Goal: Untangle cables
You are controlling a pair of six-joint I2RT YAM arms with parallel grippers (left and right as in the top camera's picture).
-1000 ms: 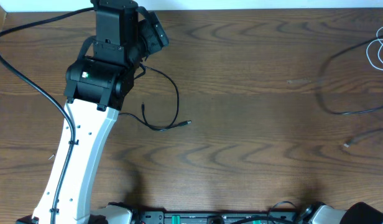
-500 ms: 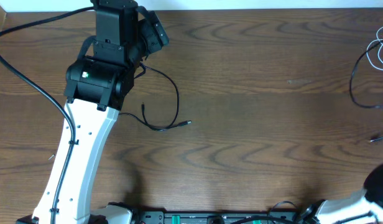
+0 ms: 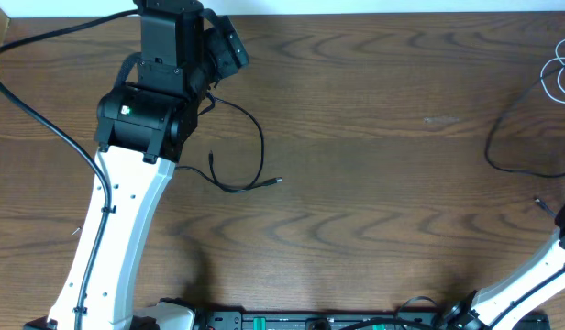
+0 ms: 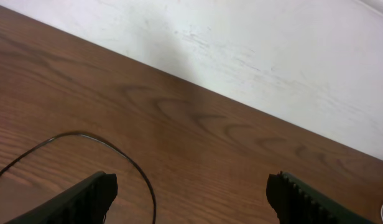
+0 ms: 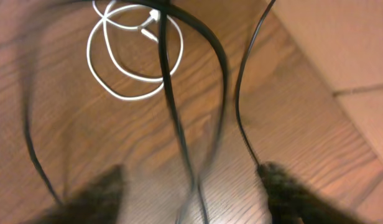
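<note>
The overhead view shows one thin black cable (image 3: 260, 147) curling out from under my left arm (image 3: 140, 119), its plug (image 3: 275, 181) lying on the wood. My left gripper (image 4: 191, 190) is open over that black cable (image 4: 126, 158), which arcs across the table between its fingers without touching them. At the right edge lie a looped black cable (image 3: 503, 165) and a white cable (image 3: 562, 78). My right gripper (image 5: 191, 193) is open and blurred. Several black cable strands (image 5: 173, 99) run loose between its fingers, and the white cable coil (image 5: 126, 59) lies beyond them.
The dark wooden table (image 3: 374, 110) ends at a white wall (image 4: 272, 56) along its far side. My right arm (image 3: 550, 261) enters from the bottom right corner. A pale floor (image 5: 347, 43) shows past the table's right edge.
My right gripper has opened. The black cable at the right was drawn toward the right edge, then its loop sprang back left. The left arm has not moved.
</note>
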